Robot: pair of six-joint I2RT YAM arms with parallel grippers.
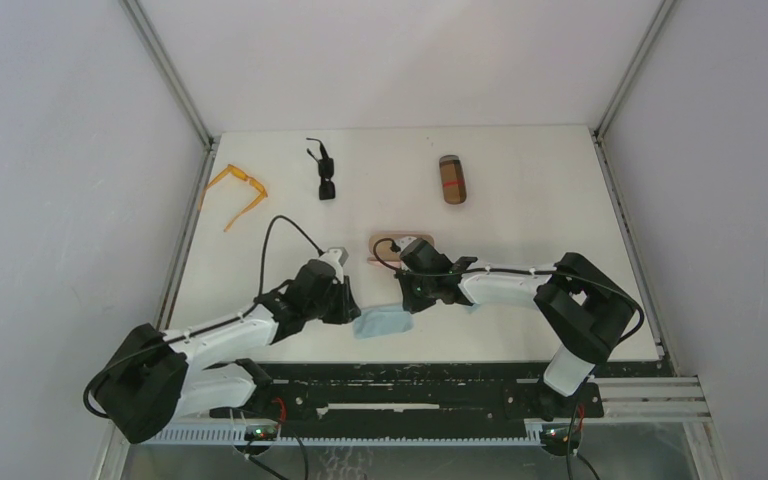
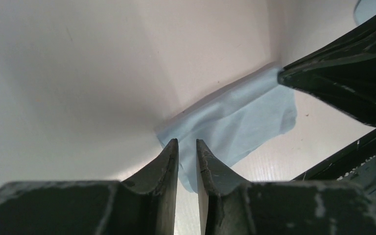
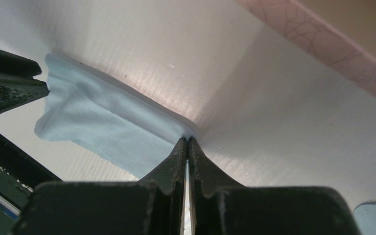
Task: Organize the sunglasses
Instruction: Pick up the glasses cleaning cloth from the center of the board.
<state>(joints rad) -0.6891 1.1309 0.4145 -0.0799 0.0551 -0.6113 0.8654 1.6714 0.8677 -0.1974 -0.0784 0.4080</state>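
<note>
At the upper left of the top view, the orange sunglasses [image 1: 236,189] lie open on the table [image 1: 540,200] against its left edge. The black sunglasses [image 1: 325,173] lie a little to their right, near the far edge and apart from them. Below these, toward the middle of the frame, the left gripper [image 2: 187,143] is low over the table. Its fingers [image 2: 169,166] stand a narrow slit apart at one end of the light-blue cloth [image 2: 240,122]; whether they pinch it cannot be told. The cloth stretches rightward to the right gripper [image 3: 188,139], whose fingers [image 3: 176,161] are pressed together on its edge. Just beyond that gripper lies the pink case [image 3: 323,36], partly hidden by it in the top view. Further right and higher, the brown case [image 1: 452,179] lies alone on the table, well apart from both pairs.
</note>
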